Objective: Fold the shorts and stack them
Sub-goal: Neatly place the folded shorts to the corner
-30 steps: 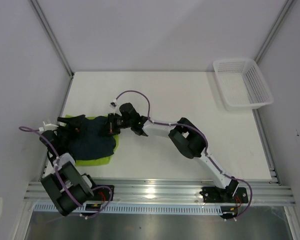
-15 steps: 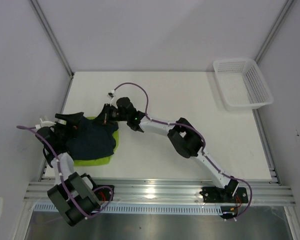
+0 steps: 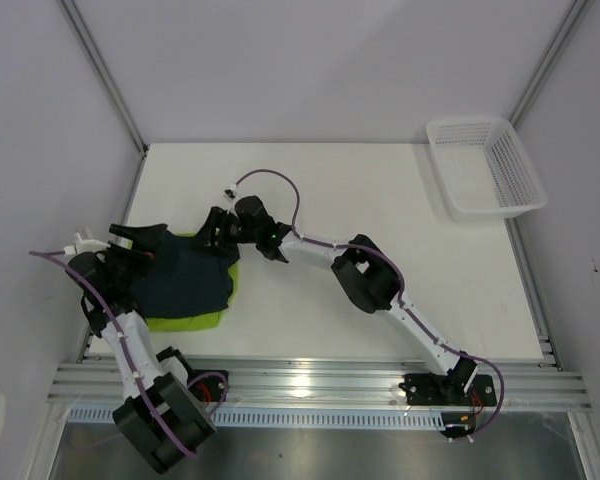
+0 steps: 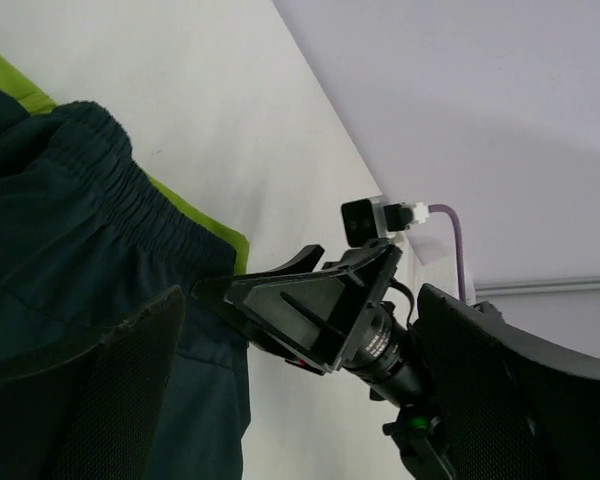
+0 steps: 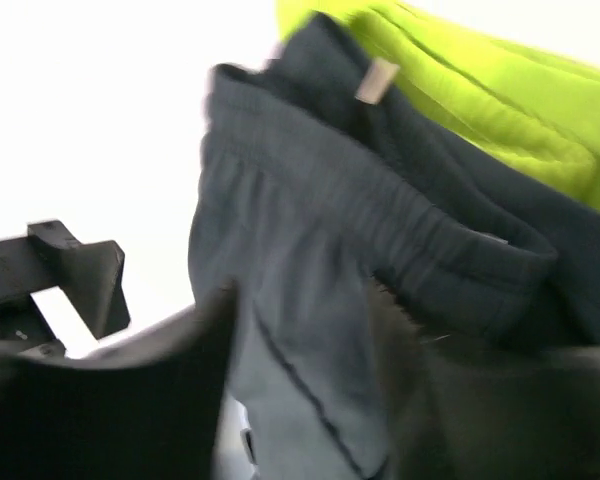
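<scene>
At the far left of the white tabletop [image 3: 380, 200], the left claw [image 3: 132, 243] hangs at the left edge of the clothes with its two fingers spread as wide as they go and nothing between them. In its wrist view one mesh-faced finger [image 4: 110, 400] sits low over dark cloth and the other is out over bare tabletop. Just right of it lie the shorts in one pile near the left front corner. The dark navy-teal shorts [image 3: 185, 278] are on top, loosely bunched, and the lime green shorts [image 3: 200, 322] are underneath, showing only as a bright strip along the near, right and far edges. The dark pair's gathered waistband [image 4: 110, 170] faces the far side, with a small beige label [image 5: 378, 80] sewn into it. At the pile's far right corner the right claw [image 3: 218, 228] reaches in from the right, its jaws partway apart over the waistband. Dark cloth lies below the gap, and the blurred wrist view does not show whether it touches the fingers. Well apart, at the far right corner, sits a white mesh basket [image 3: 480, 170].
</scene>
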`<act>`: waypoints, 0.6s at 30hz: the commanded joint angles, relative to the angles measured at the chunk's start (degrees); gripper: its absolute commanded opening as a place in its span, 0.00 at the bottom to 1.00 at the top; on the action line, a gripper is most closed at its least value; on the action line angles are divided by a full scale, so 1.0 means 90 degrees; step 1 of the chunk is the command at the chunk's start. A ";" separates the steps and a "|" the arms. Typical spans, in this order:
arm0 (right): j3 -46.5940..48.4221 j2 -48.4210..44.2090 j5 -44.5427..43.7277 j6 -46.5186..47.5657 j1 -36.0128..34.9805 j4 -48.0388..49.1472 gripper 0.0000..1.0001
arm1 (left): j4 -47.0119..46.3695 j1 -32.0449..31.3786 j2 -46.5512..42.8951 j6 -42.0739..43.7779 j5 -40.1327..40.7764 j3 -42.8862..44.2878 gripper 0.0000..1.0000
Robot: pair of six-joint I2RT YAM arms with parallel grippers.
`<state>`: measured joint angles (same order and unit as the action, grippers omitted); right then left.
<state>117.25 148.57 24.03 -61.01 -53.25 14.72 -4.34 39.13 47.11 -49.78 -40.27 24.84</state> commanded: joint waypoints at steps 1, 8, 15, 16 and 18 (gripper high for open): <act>0.0390 -0.0811 -0.0091 0.0947 0.0155 -0.0356 0.67 | 0.0481 0.0046 -0.0477 0.0413 0.0080 0.0608 0.99; -0.0642 -0.2860 -0.0218 0.2420 0.0419 -0.0718 0.91 | 0.1546 -0.0022 -0.0927 0.0843 0.0090 0.1447 0.99; -0.4192 -0.5808 -0.1965 0.4257 0.0351 -0.1137 0.99 | 0.2103 -0.1785 -0.1387 0.1634 0.1289 0.2073 0.99; -0.4567 -0.6143 -0.2383 0.4414 0.0341 -0.1128 0.99 | 0.2093 -0.1983 -0.1416 0.1693 0.1562 0.2064 0.99; -0.5232 -0.7156 -0.2795 0.4698 0.0341 -0.1176 1.00 | 0.1996 -0.2538 -0.1446 0.1849 0.1837 0.1996 0.99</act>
<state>76.86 92.16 8.12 -27.55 -49.76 6.28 12.21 21.32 34.96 -37.39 -30.30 41.17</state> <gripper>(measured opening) 0.993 0.990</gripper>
